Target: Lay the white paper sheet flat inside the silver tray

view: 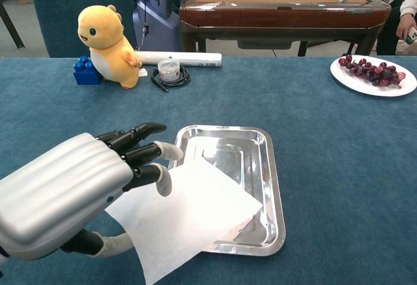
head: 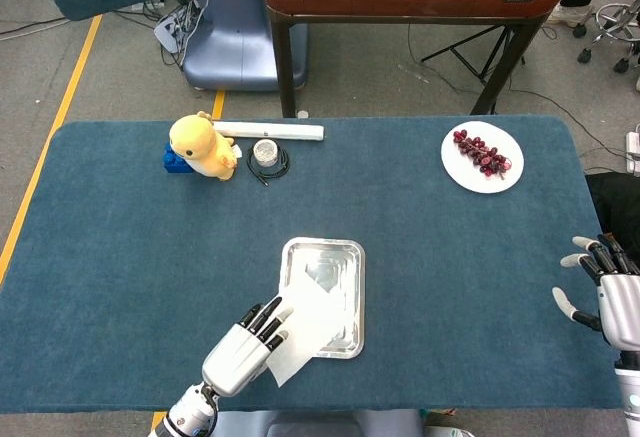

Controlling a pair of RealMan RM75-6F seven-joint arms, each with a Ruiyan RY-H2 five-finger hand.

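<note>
Head view looks steeply down from high over the whole table point(head: 120, 257); chest view sits low and near, facing forward; both share the silver tray point(head: 350, 253) point(view: 273, 167)

Ribbed silver shell on the left hand point(view: 71, 197), black fingers point(view: 133, 143) with pale tips.

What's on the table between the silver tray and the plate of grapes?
Nothing: in the head view, only bare blue table cloth lies between the silver tray and the plate of grapes.
</note>
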